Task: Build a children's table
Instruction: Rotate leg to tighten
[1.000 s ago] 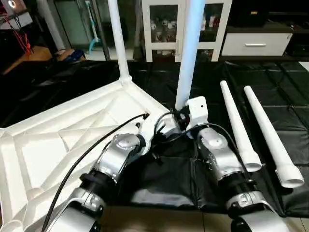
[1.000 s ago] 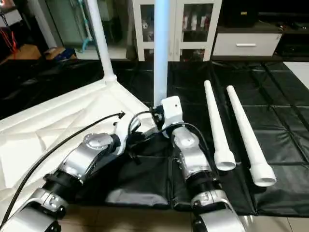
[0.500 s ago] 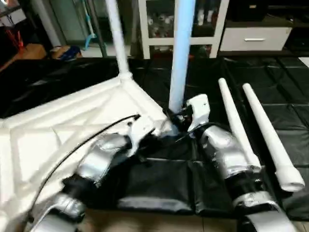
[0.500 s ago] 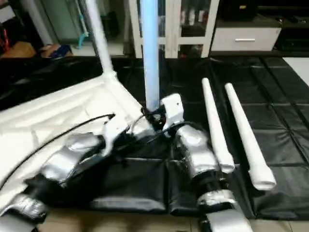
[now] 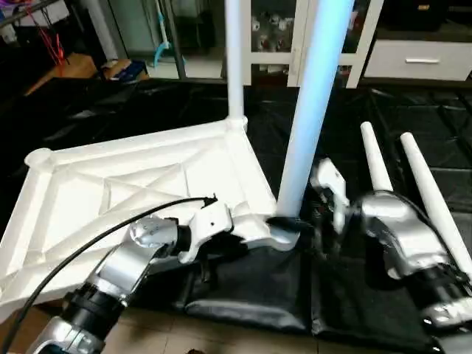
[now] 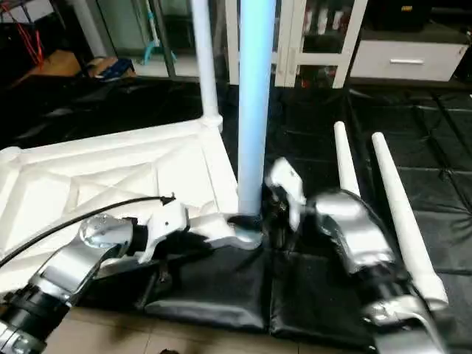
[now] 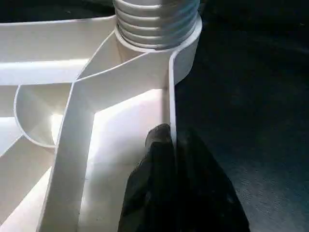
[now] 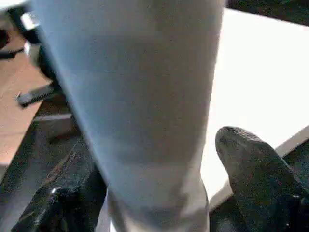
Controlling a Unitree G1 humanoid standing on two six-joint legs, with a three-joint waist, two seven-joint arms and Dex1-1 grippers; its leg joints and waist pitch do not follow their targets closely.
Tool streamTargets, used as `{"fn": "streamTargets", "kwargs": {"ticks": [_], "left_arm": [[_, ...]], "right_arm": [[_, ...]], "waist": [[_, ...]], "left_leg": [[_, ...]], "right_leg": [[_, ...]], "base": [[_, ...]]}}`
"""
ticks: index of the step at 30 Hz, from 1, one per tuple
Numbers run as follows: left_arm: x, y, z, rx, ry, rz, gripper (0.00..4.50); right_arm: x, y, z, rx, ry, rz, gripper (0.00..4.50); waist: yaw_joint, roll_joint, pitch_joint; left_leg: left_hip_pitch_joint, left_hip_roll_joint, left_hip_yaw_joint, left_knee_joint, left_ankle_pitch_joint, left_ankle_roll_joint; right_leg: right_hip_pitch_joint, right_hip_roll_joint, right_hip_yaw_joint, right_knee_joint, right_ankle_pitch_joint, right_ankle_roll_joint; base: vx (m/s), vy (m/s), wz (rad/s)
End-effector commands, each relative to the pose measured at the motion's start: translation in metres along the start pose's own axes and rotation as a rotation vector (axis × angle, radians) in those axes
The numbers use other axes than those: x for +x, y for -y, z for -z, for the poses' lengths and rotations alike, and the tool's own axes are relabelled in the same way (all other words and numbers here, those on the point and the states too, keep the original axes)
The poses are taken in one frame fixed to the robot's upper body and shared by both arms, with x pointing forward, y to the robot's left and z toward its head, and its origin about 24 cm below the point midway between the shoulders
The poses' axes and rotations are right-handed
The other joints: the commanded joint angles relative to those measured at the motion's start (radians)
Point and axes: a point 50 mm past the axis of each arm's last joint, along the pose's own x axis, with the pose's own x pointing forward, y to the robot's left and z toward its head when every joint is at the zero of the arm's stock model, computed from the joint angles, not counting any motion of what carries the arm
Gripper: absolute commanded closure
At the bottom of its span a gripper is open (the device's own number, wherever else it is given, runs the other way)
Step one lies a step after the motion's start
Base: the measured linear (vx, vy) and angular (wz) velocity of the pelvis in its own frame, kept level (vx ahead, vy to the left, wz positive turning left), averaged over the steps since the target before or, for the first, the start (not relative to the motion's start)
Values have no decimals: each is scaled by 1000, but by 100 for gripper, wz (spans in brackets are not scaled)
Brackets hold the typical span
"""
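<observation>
White tabletop (image 5: pixel 140 184) lay ribs-up on black mats (image 5: pixel 251 287), two legs upright in corner sockets, two loose legs (image 5: pixel 413 184) beside.
Left wrist view: left gripper (image 7: pixel 171 145) pinched the rim (fingers together). Right wrist view: right gripper (image 8: pixel 159 193) straddled the near leg (image 8: pixel 140 96), fingers apart.

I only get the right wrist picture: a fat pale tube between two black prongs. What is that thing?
Observer: A table leg, standing upright in the near corner socket of the upside-down tabletop.
Operator: Is the other arm doing anything?
Observer: The left gripper is pinched shut on the tabletop's rim beside that socket.
Operator: Any more legs?
Observer: A second leg stands in the far corner; two loose legs lie on the black mat to the robot's right.
</observation>
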Motion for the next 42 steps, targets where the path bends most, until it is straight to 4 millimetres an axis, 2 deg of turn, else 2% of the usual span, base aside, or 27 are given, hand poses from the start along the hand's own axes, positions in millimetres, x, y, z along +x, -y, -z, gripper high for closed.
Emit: {"fn": "streamTargets", "kwargs": {"ticks": [1,5,9,12,13,17,18,21,25,29,32,33,34,35,36,37,38,39,40,41,42], "left_arm": [[0,5,2,3,-5,43,450],[0,6,2,1,-11,51,450],[-1,5,3,2,-17,56,450],[-1,5,3,2,-19,55,450],[-2,5,4,2,-21,55,450],[-2,6,4,-1,-24,56,450],[-2,6,4,-1,-25,58,450],[-1,6,4,-1,-25,60,450],[0,6,4,-1,-24,63,450],[2,6,5,-2,-37,56,450],[4,5,5,-11,-43,39,450],[8,2,7,-33,-58,-1,450],[12,-1,7,-47,-63,-32,450],[13,-2,6,-53,-64,-45,450],[16,-4,6,-62,-68,-66,450],[20,-8,5,-71,-71,-96,450],[23,-11,3,-81,-73,-130,450],[29,-18,-1,-100,-68,-191,450],[30,-22,-2,-109,-65,-226,450],[36,-34,-8,-138,-54,-340,450],[38,-42,-12,-162,-48,-410,450]], "right_arm": [[-2,-1,1,-10,-38,-20,101],[-6,0,7,-29,-89,-15,101],[-3,1,10,-30,-99,-1,101],[-2,1,13,-36,-116,-3,101],[-2,0,14,-38,-123,-2,126],[-1,-1,20,-62,-166,-10,139],[-1,-1,21,-61,-169,-10,166],[-1,-1,23,-52,-173,-11,183],[-1,-2,25,-44,-188,-26,210],[5,-1,29,-19,-162,25,216],[8,0,30,7,-145,60,221],[14,4,35,46,-140,141,223],[19,6,39,70,-142,195,224],[21,6,40,80,-142,217,226],[24,8,42,97,-143,251,227],[30,9,43,122,-135,297,228],[37,10,44,147,-125,356,229],[46,13,44,195,-111,462,230],[49,15,44,204,-108,507,230],[61,18,43,234,-105,655,232],[70,18,40,249,-86,720,234]], "waist": [[-4,-15,-57],[-6,-16,-57],[-7,-17,-61],[-8,-15,-62],[-9,-17,-61],[-12,-16,-58],[-15,-17,-57],[-19,-15,-56],[-21,-16,-58],[-21,-15,-58],[-26,-19,-53],[-28,-19,-51],[-35,-16,-45],[-39,-16,-43],[-48,-18,-36],[-57,-18,-32],[-63,-17,-28],[-78,-16,-22],[-87,-16,-21],[-101,-2,-19],[-111,10,-19]], "left_leg": [[25,63,-23,-81,-241,58],[27,62,-21,-81,-255,41],[22,60,-21,-77,-213,57],[22,61,-21,-76,-208,66],[22,60,-21,-77,-214,66],[23,61,-21,-79,-242,58],[23,60,-22,-81,-256,53],[24,61,-24,-83,-278,43],[24,61,-24,-83,-278,41],[24,61,-23,-83,-273,46],[26,60,-25,-88,-326,27],[27,60,-26,-90,-341,22],[31,57,-28,-92,-390,0],[34,57,-30,-93,-414,-12],[38,55,-34,-96,-470,-32],[49,52,-40,-94,-534,-44],[56,51,-42,-93,-564,-49],[69,47,-48,-90,-628,-62],[66,42,-53,-90,-644,-64],[65,46,-67,-103,-694,-79],[65,53,-82,-122,-779,-94]], "right_leg": [[43,-55,39,-69,-224,-231],[41,-57,42,-73,-261,-216],[43,-55,41,-67,-209,-224],[42,-54,39,-66,-191,-233],[43,-54,39,-67,-197,-233],[41,-55,39,-70,-234,-227],[42,-54,38,-72,-254,-223],[41,-54,39,-74,-272,-218],[42,-53,40,-74,-258,-219],[41,-53,39,-72,-232,-228],[40,-54,39,-78,-301,-215],[39,-54,39,-81,-328,-207],[32,-56,39,-89,-415,-186],[30,-55,38,-91,-448,-176],[26,-55,34,-99,-528,-150],[19,-56,28,-110,-622,-114],[13,-56,26,-117,-665,-98],[3,-52,10,-132,-727,-67],[9,-50,-2,-136,-742,-49],[21,-47,-19,-137,-719,-32],[41,-39,-46,-131,-643,-30]], "base": [[0,0,0],[0,0,0],[0,0,0],[0,0,0],[0,0,0],[0,0,0],[0,0,0],[0,0,0],[0,0,0],[0,0,0],[0,0,0],[0,0,0],[0,0,0],[0,0,0],[0,0,0],[0,0,0],[0,0,0],[-62,15,-5],[-68,32,-13],[-68,32,-13],[-60,53,-18]]}}
